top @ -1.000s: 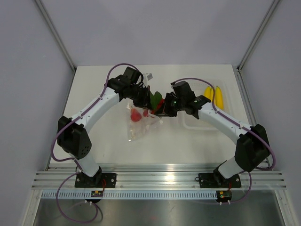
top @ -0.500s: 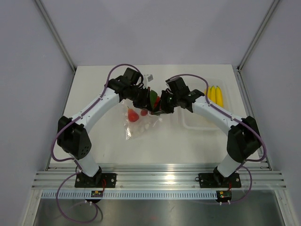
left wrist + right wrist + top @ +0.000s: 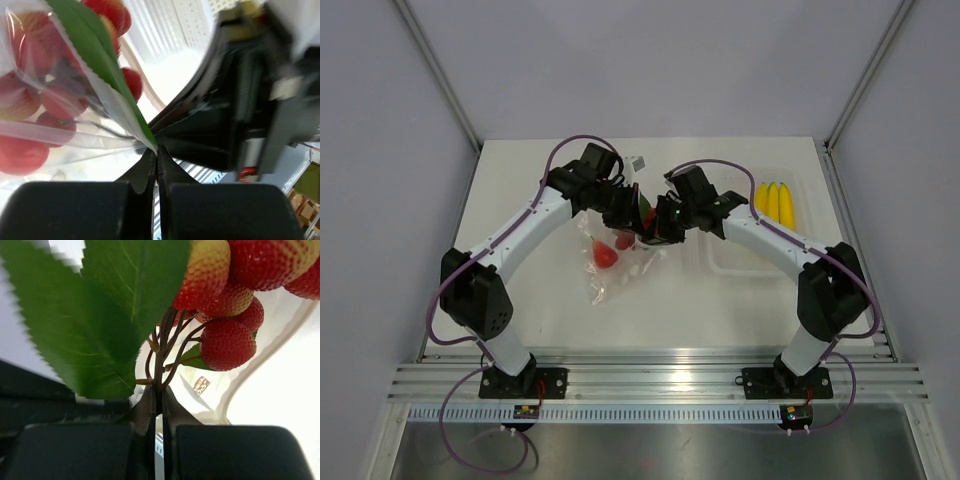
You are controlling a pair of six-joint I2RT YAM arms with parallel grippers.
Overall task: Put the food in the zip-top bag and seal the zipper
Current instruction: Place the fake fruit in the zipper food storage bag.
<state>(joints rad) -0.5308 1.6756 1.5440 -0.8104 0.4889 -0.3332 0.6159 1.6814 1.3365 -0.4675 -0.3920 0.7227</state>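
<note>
— What do we find nearest us on the desk [image 3: 520, 300]?
— The zip-top bag [image 3: 612, 278], drooping below both pincers. Red fruit shows through its plastic, lower than a second ago.
— Who holds it?
— Our left pincer [image 3: 156, 152], clamped tight on the bag's upper edge. Just beside it, our right pincer [image 3: 157, 395] is closed on the stems of the strawberry cluster [image 3: 227, 337]. That arm has swung leftward, closer to the left one.
— And farther back?
— The bananas [image 3: 773, 200] lie in the clear tray [image 3: 740, 265] at right, where we saw them before.
</note>
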